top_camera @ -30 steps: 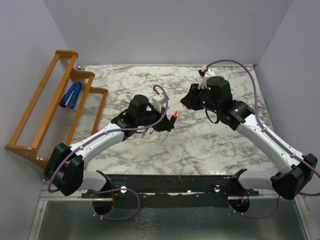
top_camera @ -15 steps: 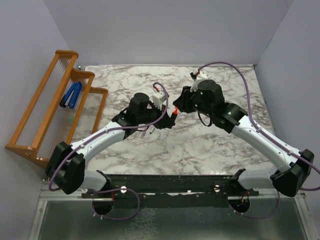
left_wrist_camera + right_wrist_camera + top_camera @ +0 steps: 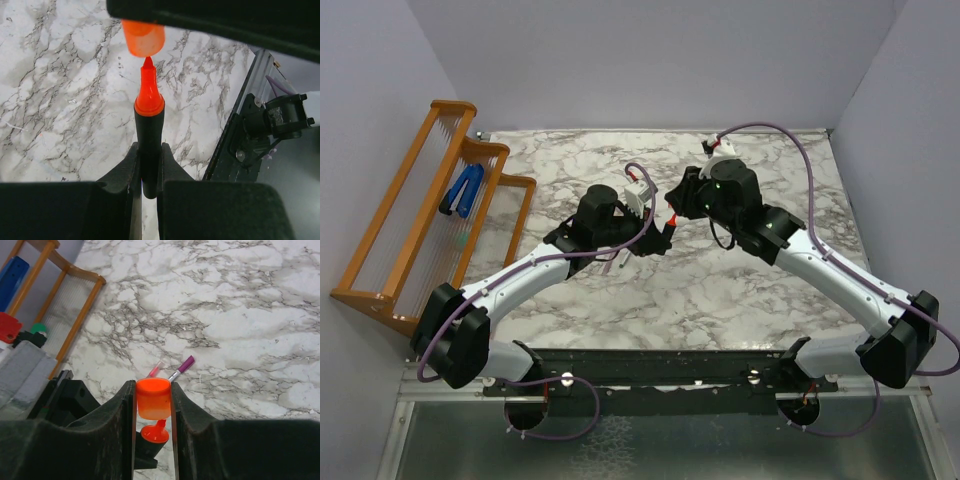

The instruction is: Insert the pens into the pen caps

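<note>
My left gripper is shut on the black marker, whose orange-red tip points away from the wrist. My right gripper is shut on the bright orange cap. The marker's tip sits right at the cap's open mouth, in line with it; the cap shows in the left wrist view. In the top view the two grippers meet above mid-table at the marker tip. A dull pink pen and a thin pen with a magenta-purple cap lie on the marble beyond.
A wooden rack stands at the table's left edge with the blue clip-shaped object on it. The marble tabletop has grey walls on three sides. A black frame runs along the near edge.
My right gripper has moved left with the orange cap until its mouth reaches the marker's tip. My left gripper has shifted slightly towards it, still holding the marker.
</note>
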